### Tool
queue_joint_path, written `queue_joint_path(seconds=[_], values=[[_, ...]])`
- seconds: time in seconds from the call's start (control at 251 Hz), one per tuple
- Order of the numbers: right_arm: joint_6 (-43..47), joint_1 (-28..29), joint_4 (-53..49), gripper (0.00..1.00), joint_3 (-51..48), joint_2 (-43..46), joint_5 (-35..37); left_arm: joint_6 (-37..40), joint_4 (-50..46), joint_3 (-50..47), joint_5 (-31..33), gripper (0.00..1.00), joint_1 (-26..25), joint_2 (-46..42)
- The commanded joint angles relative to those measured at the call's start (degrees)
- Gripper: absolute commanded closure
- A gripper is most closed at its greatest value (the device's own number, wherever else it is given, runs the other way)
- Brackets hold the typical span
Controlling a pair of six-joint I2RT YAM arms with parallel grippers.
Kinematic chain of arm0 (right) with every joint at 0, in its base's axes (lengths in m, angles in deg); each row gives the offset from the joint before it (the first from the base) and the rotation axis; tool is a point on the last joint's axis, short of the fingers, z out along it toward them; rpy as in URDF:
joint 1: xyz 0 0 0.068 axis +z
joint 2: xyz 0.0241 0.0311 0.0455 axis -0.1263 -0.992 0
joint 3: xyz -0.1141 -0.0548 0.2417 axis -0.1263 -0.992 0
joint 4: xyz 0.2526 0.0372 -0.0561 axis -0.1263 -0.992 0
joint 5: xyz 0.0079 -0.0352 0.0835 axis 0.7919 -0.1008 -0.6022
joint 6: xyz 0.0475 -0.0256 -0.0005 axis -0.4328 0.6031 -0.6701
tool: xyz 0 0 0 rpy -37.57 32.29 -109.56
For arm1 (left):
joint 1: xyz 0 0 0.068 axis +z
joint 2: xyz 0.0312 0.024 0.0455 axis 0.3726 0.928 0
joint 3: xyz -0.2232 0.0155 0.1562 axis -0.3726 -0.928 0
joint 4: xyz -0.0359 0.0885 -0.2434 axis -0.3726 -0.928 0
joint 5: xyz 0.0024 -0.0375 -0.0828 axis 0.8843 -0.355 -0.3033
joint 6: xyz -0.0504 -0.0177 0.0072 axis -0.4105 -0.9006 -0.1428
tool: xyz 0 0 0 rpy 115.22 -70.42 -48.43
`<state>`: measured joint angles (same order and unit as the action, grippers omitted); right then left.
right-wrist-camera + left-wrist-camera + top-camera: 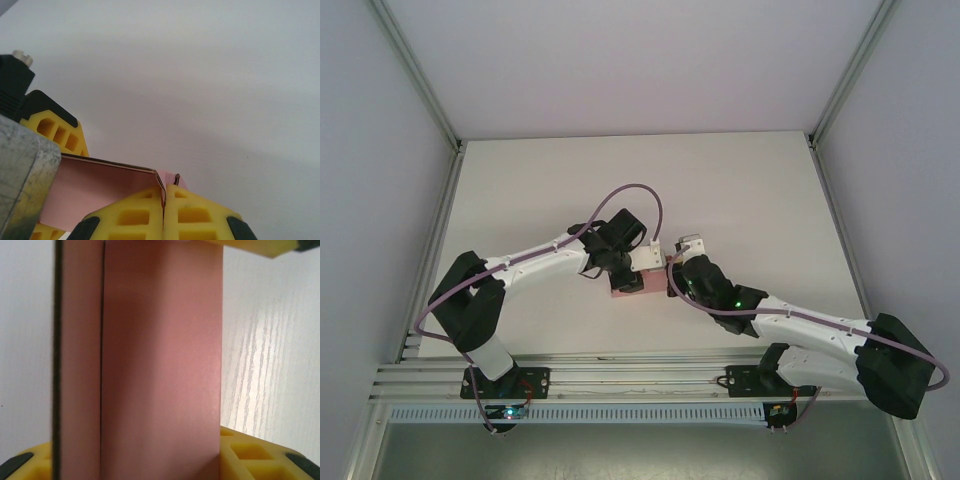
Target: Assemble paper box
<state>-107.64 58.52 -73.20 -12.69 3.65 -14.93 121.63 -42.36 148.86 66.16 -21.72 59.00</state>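
The pink paper box [631, 286] is held just above the white table at mid-table, between both arms. In the left wrist view the paper box [160, 365] stands upright as a partly folded shell with a dark seam down its left side. My left gripper [135, 462] is part open around it, a yellow finger [250, 457] pressed to each side. My right gripper [164, 197] is shut on a thin side flap of the paper box [100, 187] at its right end. From above, the left gripper [620, 266] and right gripper [672, 273] flank the box.
The white table [740, 200] stretches wide behind and beside the box. Metal frame posts [430, 100] stand at the corners, and an aluminium rail [630, 380] runs along the near edge by the arm bases. Purple cables loop over both arms.
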Motion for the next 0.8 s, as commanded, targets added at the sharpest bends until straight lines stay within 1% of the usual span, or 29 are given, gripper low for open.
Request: queue_joint_path(seconds=[0.0, 0.16, 0.243, 0.331, 0.451, 0.615, 0.722, 0.798], values=[[2.6, 0.3, -12.1, 1.00, -2.3, -0.6, -0.6, 1.0, 2.8, -0.5, -1.1, 0.54, -0.7, 0.8], [3.9, 0.2, -13.0, 1.00, -1.8, -1.9, -0.1, 1.1, 2.6, -0.5, -1.2, 0.54, -0.7, 0.7], [5.1, 0.2, -17.2, 1.00, 0.4, -2.8, 3.1, 1.1, 2.0, -0.2, -1.0, 0.54, -0.7, 0.7], [6.1, 0.2, -17.1, 1.00, 1.1, -3.5, 2.3, 0.9, 1.9, -0.2, -1.0, 0.54, -0.7, 0.7], [7.3, -0.2, -18.0, 1.00, 1.8, -3.7, 4.7, 0.9, 1.9, -0.6, -1.3, 0.54, -0.7, 0.5], [8.2, -0.3, -15.4, 1.00, 1.1, -3.3, 2.1, 0.8, 2.0, -0.9, -1.1, 0.54, -0.7, 0.3], [7.1, -0.3, -11.2, 1.00, -0.4, -4.6, -2.1, 0.7, 2.8, -0.9, -1.4, 0.54, -0.7, 0.3], [6.3, -0.4, -7.4, 1.00, -1.2, -6.1, -6.7, 0.4, 3.2, -0.8, -1.7, 0.53, -0.6, 0.4]])
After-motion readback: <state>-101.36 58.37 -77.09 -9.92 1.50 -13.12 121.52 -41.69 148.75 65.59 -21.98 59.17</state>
